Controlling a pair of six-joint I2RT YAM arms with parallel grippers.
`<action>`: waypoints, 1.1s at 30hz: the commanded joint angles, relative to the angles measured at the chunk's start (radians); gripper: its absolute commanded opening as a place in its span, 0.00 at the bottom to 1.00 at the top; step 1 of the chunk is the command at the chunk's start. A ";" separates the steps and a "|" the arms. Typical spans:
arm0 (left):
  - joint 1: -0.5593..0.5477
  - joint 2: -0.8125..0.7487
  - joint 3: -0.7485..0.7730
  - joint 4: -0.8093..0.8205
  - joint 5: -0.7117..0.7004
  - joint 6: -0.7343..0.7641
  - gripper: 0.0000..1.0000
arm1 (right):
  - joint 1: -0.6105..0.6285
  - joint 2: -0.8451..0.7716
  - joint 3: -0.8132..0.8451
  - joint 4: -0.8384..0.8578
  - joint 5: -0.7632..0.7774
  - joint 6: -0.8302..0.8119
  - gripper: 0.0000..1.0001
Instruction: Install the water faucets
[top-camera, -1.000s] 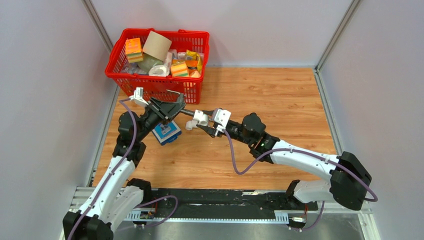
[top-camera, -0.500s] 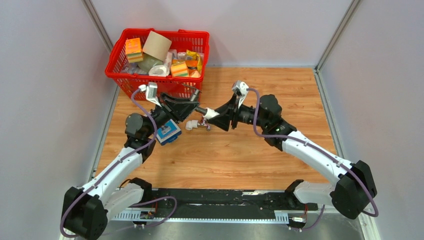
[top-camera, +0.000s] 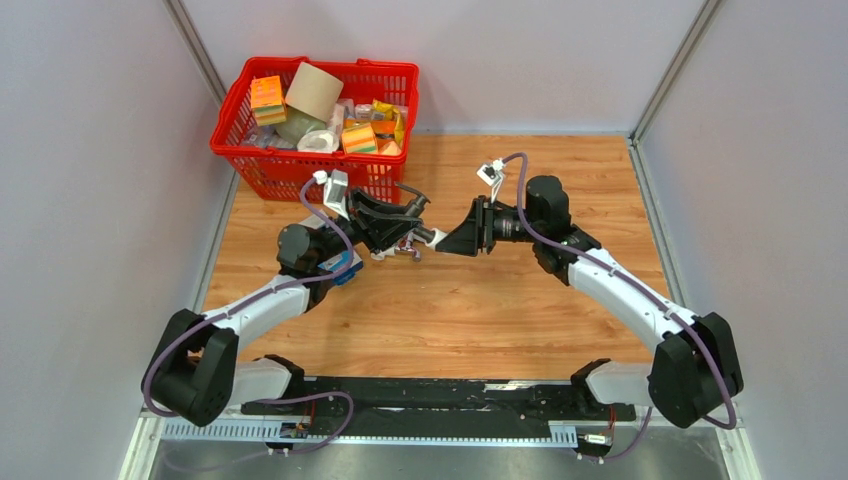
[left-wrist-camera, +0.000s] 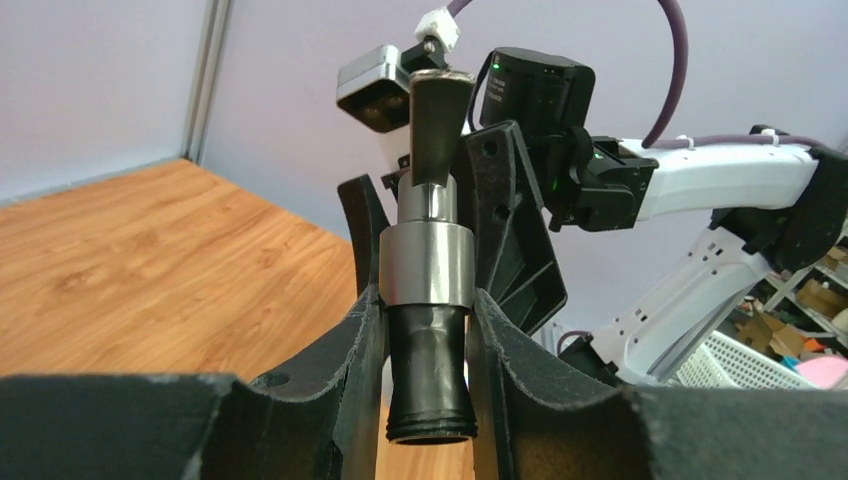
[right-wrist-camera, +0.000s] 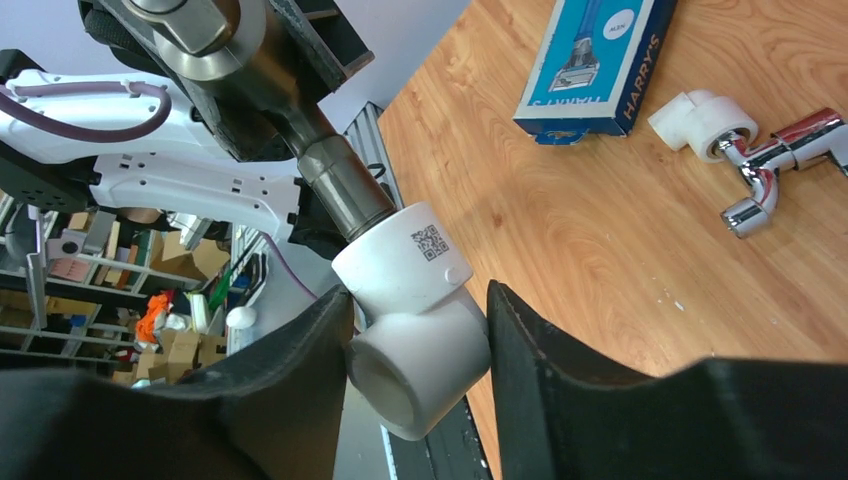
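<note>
Red basket (top-camera: 290, 172): stands at the far left of the desk (top-camera: 560, 200), well apart from the work.
Blue box (top-camera: 343, 267): lies flat on the desk under the left wrist.
Left end effector (left-wrist-camera: 427, 330): clenched on the black end of the dark grey faucet (left-wrist-camera: 428, 262), which it holds clear of the desk.
Chrome faucet (right-wrist-camera: 780, 165): lies on the desk just beside the raised pair. Its own white elbow (right-wrist-camera: 702, 122) seems fitted, and neither arm touches it.
Faucet axis: runs left to right, from one end effector straight toward the other, with the far end seated in the white elbow fitting (right-wrist-camera: 400, 265).
Right end effector (right-wrist-camera: 420, 295): its fingers flank that elbow closely on both sides. I cannot tell whether they press on it or have let go.
Coming move, as a judgement: a turn about the faucet's long axis. The right arm is nearer the elbow, so it would twist while the left holds firm.
Views: the left wrist view shows the clamp on the faucet but hides the elbow. Only the right wrist view shows the joint and the chrome faucet clearly. Only the top view shows both arms meeting nose to nose.
</note>
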 joint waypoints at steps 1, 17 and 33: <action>-0.043 -0.064 -0.012 0.383 -0.064 -0.087 0.00 | -0.015 -0.107 0.087 -0.053 0.216 -0.199 0.81; -0.042 -0.255 0.054 -0.398 -0.483 -0.346 0.00 | 0.291 -0.406 -0.094 0.046 0.623 -0.857 1.00; -0.042 -0.282 0.095 -0.545 -0.499 -0.426 0.00 | 0.585 -0.244 -0.071 0.081 1.060 -1.206 0.98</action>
